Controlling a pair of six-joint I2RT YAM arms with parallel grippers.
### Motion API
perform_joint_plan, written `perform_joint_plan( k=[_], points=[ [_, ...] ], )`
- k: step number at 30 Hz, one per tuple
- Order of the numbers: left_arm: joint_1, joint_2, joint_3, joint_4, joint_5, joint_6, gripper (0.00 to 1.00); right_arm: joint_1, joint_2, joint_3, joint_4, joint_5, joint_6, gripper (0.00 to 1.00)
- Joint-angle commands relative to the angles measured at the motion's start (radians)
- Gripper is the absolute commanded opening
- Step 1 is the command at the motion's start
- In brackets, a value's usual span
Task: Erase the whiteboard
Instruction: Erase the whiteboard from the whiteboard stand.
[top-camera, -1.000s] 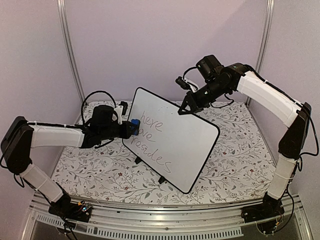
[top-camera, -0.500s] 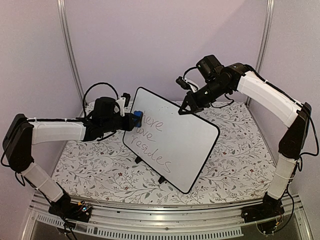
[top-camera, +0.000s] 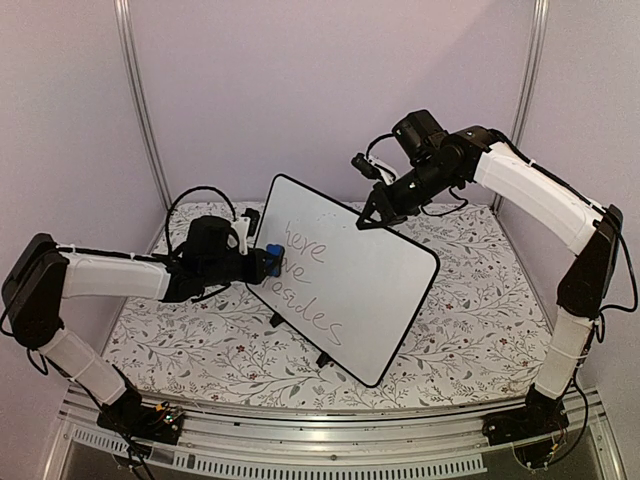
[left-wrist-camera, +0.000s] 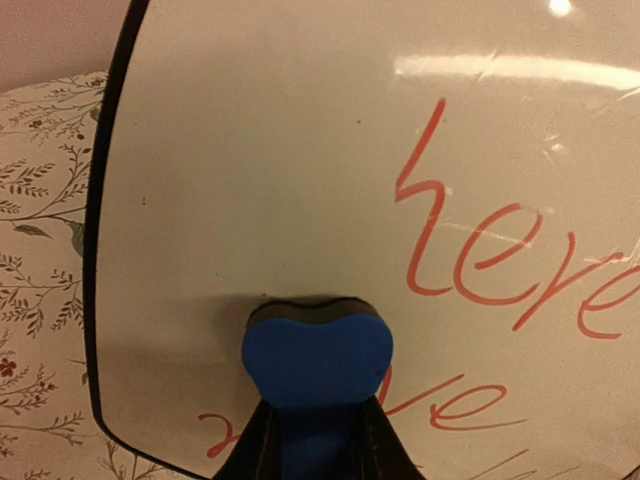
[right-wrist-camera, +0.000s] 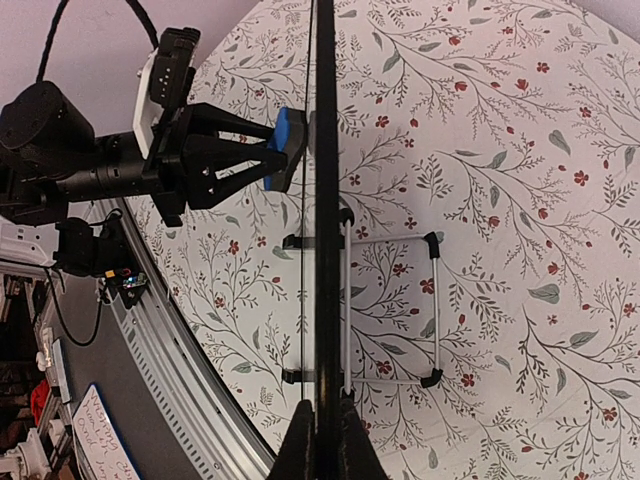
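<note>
Standing tilted on small feet (top-camera: 274, 321) at centre of floral table (top-camera: 480, 320), whiteboard (top-camera: 375, 285) bears handwriting (left-wrist-camera: 480, 260). Left gripper (top-camera: 266, 257) clamps blue eraser (left-wrist-camera: 317, 352), pressed to board face near left edge. Right gripper (top-camera: 366, 222) pinches top rim.

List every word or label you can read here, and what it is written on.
"here": first handwritten line on the whiteboard.
"ove": second line, its start hidden behind the blue eraser.
"resides": third line, faint, a likely reading.
Writing on the sheet at the lower left of the right wrist view: too small to read.
</note>
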Motion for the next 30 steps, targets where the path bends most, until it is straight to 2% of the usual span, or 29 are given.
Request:
perform_joint_plan(
  k=[1, 15, 30],
  points=[
    [-0.015, 0.006, 0.029, -0.007, -0.002, 0.017, 0.0, 0.041, -0.026, -0.01, -0.011, -0.068, -0.068, 0.0],
    [0.004, 0.07, 0.221, -0.066, 0.004, 0.08, 0.0, 0.041, -0.029, -0.015, -0.01, -0.067, -0.071, 0.0],
    [-0.007, 0.011, 0.032, -0.009, 0.01, 0.004, 0.0, 0.041, -0.027, -0.014, -0.01, -0.07, -0.069, 0.0]
  ],
)
